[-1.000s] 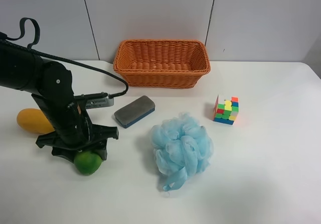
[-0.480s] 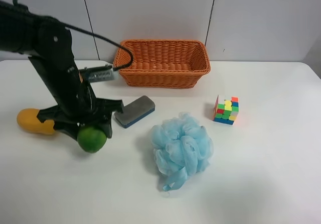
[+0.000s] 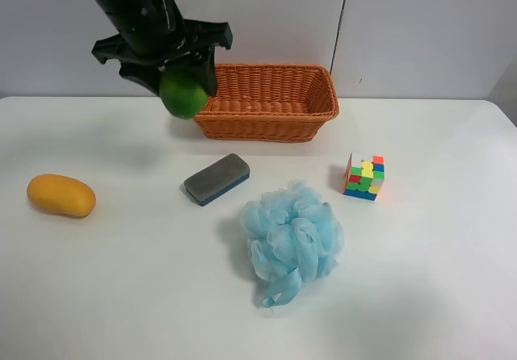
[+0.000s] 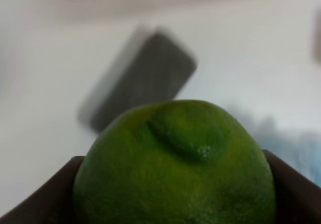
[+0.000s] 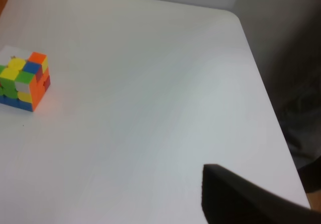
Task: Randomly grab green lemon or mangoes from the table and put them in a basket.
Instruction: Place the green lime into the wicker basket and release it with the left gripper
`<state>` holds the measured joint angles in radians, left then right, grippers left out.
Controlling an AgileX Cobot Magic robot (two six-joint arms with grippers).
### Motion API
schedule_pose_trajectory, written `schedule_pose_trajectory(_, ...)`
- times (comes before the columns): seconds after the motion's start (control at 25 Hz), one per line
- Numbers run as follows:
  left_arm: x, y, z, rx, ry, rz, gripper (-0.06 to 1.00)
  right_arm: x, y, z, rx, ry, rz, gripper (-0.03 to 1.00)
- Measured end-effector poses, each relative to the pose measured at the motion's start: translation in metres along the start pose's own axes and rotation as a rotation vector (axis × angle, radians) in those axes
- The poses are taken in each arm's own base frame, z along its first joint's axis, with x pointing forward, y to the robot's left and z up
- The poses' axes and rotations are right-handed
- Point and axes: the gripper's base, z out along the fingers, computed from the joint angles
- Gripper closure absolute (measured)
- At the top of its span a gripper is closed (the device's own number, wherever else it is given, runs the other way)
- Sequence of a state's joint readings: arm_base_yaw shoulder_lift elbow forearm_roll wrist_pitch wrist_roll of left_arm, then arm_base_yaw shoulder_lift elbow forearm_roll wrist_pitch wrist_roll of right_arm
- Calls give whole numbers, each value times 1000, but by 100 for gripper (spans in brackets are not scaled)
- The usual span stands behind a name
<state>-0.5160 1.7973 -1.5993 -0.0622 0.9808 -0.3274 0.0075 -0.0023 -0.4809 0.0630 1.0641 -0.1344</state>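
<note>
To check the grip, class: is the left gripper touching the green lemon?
Touching. The left wrist view shows the green lemon wedged between the fingers of the left gripper, no gap either side.

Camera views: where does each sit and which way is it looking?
Exterior high: mounted high, looking down over the table; shows the left arm holding the green lemon.
Left wrist: on that arm, looking past jaws shut on the lemon at the eraser.
Right wrist: looks down at the cube; a dark arm part shows.
Exterior shares lemon, eraser with left; cube with right.
</note>
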Motion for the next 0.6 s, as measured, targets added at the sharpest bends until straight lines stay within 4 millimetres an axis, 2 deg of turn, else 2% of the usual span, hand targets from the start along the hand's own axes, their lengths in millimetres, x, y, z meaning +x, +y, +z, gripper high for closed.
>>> schedule_pose_trajectory(0.28, -51, -17, 21, 23, -119, 121, 32, 0, 0, 0, 0, 0, 0, -2)
schedule_pose_trajectory(0.44, -70, -22, 46, 44, -209, 157, 32, 0, 0, 0, 0, 0, 0, -2)
schedule_pose_trajectory(0.6, -79, -18, 79, 51, -274, 160, 32, 0, 0, 0, 0, 0, 0, -2)
